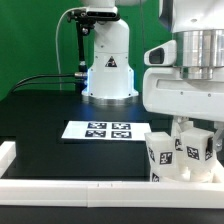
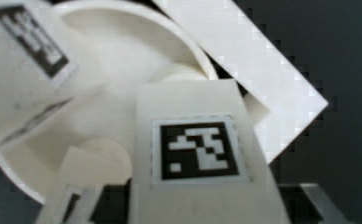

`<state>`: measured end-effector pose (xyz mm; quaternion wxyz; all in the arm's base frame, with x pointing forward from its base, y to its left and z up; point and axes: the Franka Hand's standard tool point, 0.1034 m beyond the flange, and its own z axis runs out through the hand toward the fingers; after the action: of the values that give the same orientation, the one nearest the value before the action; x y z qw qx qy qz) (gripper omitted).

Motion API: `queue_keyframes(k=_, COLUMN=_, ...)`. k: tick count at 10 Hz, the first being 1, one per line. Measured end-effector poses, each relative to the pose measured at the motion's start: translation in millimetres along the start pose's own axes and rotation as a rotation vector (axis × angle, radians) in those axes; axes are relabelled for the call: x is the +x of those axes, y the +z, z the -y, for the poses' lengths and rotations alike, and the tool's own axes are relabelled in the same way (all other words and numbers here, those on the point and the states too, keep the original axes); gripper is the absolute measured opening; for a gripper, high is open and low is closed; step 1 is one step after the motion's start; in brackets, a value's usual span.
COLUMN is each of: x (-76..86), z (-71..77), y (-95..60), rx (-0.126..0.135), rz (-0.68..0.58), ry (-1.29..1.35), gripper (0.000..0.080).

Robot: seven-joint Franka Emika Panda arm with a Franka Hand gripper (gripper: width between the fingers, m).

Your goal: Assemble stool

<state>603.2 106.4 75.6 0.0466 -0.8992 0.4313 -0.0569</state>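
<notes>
My gripper point(image 1: 184, 132) hangs over the stool parts at the exterior view's right, by the front rail. In the wrist view the gripper point(image 2: 199, 206) is shut on a chunky white stool leg point(image 2: 196, 120) whose square tag faces the camera. One finger point(image 2: 75, 203) shows on each side of the leg. Behind the leg lies the round white seat point(image 2: 116, 85), with another tagged leg point(image 2: 27, 45) on it. In the exterior view three tagged legs point(image 1: 162, 152) point(image 1: 197, 147) stand under the hand; the seat is mostly hidden there.
The marker board point(image 1: 97, 130) lies on the black table in front of the robot base point(image 1: 108, 65). A long white frame rail point(image 1: 80, 186) runs along the front edge and another point(image 1: 6, 155) along the exterior view's left. A green backdrop stands behind.
</notes>
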Motion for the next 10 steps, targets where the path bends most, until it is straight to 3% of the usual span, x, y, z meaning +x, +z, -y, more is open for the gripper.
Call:
queue_keyframes(k=1, x=-4.3, z=0.1, y=0.0, rx=-0.021, rz=0.018, ry=0.087, gripper=0.0334)
queue_keyframes(k=4, x=-4.0, z=-1.5, y=0.5, rx=-0.026, rz=0.022, ry=0.297, gripper=0.0334)
queue_keyframes(k=10, x=-10.2, z=1.0, y=2.0, rx=-0.014, rz=0.083, ry=1.077, gripper=0.0334)
